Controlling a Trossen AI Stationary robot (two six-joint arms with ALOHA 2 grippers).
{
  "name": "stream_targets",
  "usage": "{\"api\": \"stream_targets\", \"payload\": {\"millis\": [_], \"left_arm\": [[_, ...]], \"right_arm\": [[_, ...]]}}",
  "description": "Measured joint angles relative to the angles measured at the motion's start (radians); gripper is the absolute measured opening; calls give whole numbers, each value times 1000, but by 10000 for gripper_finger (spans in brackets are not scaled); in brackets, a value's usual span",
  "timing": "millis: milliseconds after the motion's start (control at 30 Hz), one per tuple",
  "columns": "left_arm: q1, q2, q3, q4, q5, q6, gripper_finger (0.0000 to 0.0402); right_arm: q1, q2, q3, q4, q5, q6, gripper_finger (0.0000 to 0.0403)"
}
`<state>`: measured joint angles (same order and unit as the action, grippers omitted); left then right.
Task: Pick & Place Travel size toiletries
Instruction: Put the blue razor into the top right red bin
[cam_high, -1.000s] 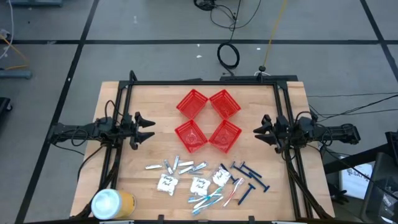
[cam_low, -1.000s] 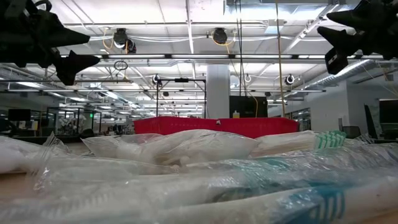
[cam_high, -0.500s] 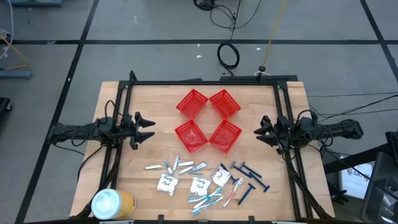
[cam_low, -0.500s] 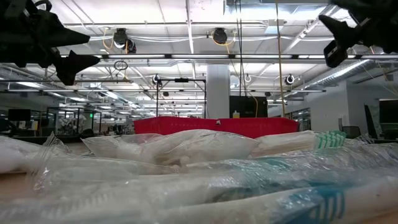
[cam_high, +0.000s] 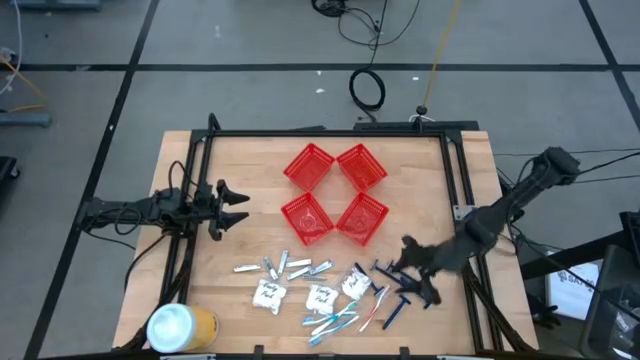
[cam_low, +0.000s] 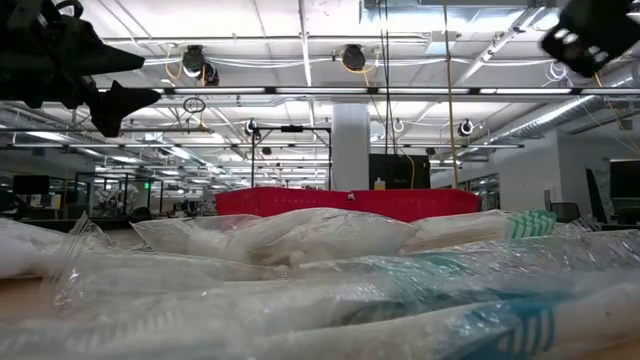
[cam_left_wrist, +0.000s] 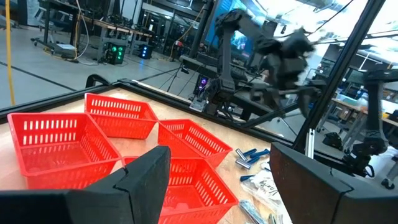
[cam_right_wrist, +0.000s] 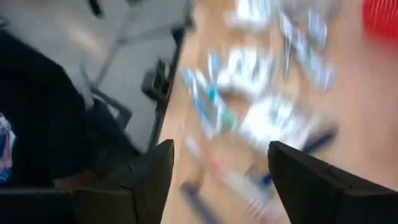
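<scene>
R end effector (cam_high: 412, 268), fingers apart, hangs over blue razors (cam_high: 402, 276) on surface (cam_high: 250, 180). L end effector (cam_high: 236, 204) apart too, near red baskets (cam_high: 334, 192).

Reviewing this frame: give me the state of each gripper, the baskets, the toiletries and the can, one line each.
Left gripper: open, empty, waiting at the table's left side.
Right gripper: open, empty, over the razors.
Red baskets: four, upright, clustered, no toiletries visible inside.
Toiletries: loose on the table, none picked.
Yellow can: upright, white lid on.
</scene>
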<state>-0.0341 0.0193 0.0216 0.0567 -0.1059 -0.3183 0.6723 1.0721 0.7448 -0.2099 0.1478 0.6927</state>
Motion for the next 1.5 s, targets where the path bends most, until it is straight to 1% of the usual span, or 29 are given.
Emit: {"api": "stream_targets", "payload": {"millis": [67, 133, 167, 233, 300, 367, 533, 700, 933, 1167, 1367, 1500], "left_arm": [[0, 0, 0, -1, 0, 0, 271], [0, 0, 0, -1, 0, 0, 271], [0, 0, 0, -1, 0, 0, 271], [0, 0, 0, 0, 0, 0, 271], [0, 0, 0, -1, 0, 0, 271], [0, 0, 0, 0, 0, 0, 271], [0, 0, 0, -1, 0, 0, 271], [0, 0, 0, -1, 0, 0, 271], [0, 0, 0, -1, 0, 0, 271], [0, 0, 0, -1, 0, 0, 271], [0, 0, 0, -1, 0, 0, 271], [0, 0, 0, -1, 0, 0, 271]], "right_arm": [[50, 98, 85, -205, 3, 201, 244], [88, 189, 129, -356, -41, 375, 238], [104, 223, 141, -385, -67, 455, 235], [132, 275, 151, -377, -117, 584, 230], [155, 326, 145, -380, -166, 673, 225], [176, 366, 135, -389, -180, 727, 222], [199, 421, 124, -385, -176, 780, 219], [200, 446, 124, -406, -170, 773, 216], [200, 448, 124, -430, -91, 771, 205], [203, 451, 124, -423, -94, 785, 190], [209, 503, 123, -376, -120, 735, 176], [209, 530, 127, -369, -123, 735, 164]]}}
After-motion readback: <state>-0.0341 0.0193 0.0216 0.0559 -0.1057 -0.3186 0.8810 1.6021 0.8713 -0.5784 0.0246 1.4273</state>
